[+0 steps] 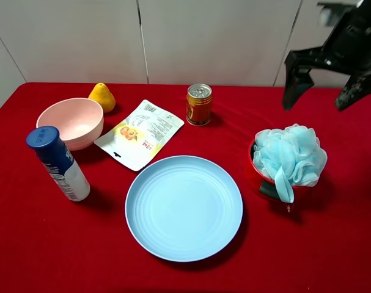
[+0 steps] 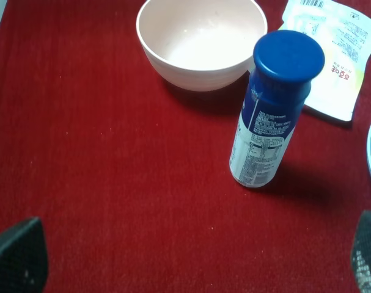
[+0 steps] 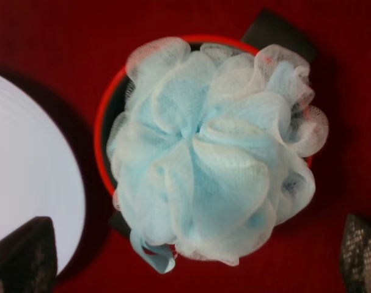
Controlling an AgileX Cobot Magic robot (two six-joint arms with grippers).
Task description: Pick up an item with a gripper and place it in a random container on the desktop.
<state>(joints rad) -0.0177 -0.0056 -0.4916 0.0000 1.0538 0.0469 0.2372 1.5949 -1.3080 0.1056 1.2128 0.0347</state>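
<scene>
Hanging at the upper right of the overhead frame, the right gripper (image 1: 330,85) has its two dark fingers spread wide and holds nothing, touching nothing. Below it, at right centre, a pale blue mesh bath pouf (image 1: 290,155) sits in a red-rimmed dark bowl (image 1: 256,174), overflowing its rim. The left gripper (image 2: 191,256) shows only in its wrist view, finger pads at the lower corners, wide apart and empty. At frame centre lies a blue plate (image 1: 184,207). To the left stands a blue-capped bottle (image 1: 57,162), with a pink bowl (image 1: 71,122) just behind it. A yellow pear (image 1: 102,96), a white snack packet (image 1: 140,133) and a gold can (image 1: 198,104) lie along the upper middle of the red tablecloth (image 1: 38,244)
</scene>
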